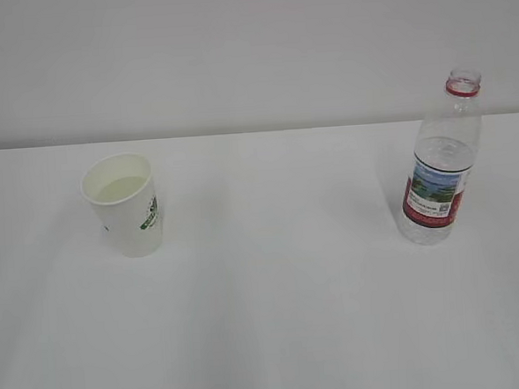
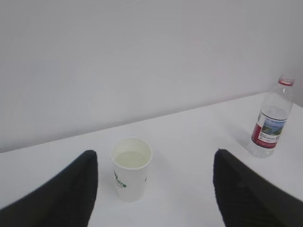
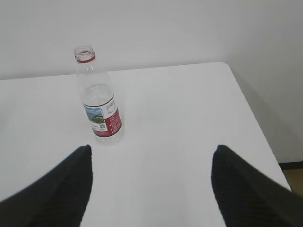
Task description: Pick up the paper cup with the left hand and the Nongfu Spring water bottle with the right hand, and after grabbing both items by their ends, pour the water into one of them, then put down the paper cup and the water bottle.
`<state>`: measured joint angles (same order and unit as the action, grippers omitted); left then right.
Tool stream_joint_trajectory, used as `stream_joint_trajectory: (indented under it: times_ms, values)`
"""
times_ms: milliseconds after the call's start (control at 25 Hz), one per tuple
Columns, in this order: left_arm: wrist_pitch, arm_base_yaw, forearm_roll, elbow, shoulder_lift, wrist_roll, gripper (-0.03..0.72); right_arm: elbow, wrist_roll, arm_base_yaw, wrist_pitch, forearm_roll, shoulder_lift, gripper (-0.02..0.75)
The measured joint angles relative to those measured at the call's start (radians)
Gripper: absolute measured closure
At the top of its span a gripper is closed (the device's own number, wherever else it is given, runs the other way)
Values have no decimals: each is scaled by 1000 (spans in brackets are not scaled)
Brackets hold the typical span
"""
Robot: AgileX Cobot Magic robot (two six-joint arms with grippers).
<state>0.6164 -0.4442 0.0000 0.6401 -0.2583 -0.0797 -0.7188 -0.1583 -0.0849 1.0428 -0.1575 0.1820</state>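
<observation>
White paper cup (image 1: pixel 124 205) is stood upright on the table (image 1: pixel 276 317), well apart from the water bottle (image 1: pixel 438 168), which has no cap. Water (image 2: pixel 132 159) is seen inside the cup. Both are set down. The left gripper (image 2: pixel 154 189) and right gripper (image 3: pixel 150 187) are held wide open, holding nothing.

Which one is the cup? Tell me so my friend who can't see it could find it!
Look at the big white table. On its left side, far from the tall clear bottle on the right, stands the paper cup. It is short, white and open on top, with a green logo on its side and some clear water inside.
</observation>
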Motion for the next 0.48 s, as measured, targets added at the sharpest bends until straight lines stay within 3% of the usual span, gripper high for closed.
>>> stream_joint_trajectory:
  times_ms: [480]
  values:
    - [327, 0, 29, 87, 72, 0, 142, -2, 59, 0, 145, 2, -74, 150]
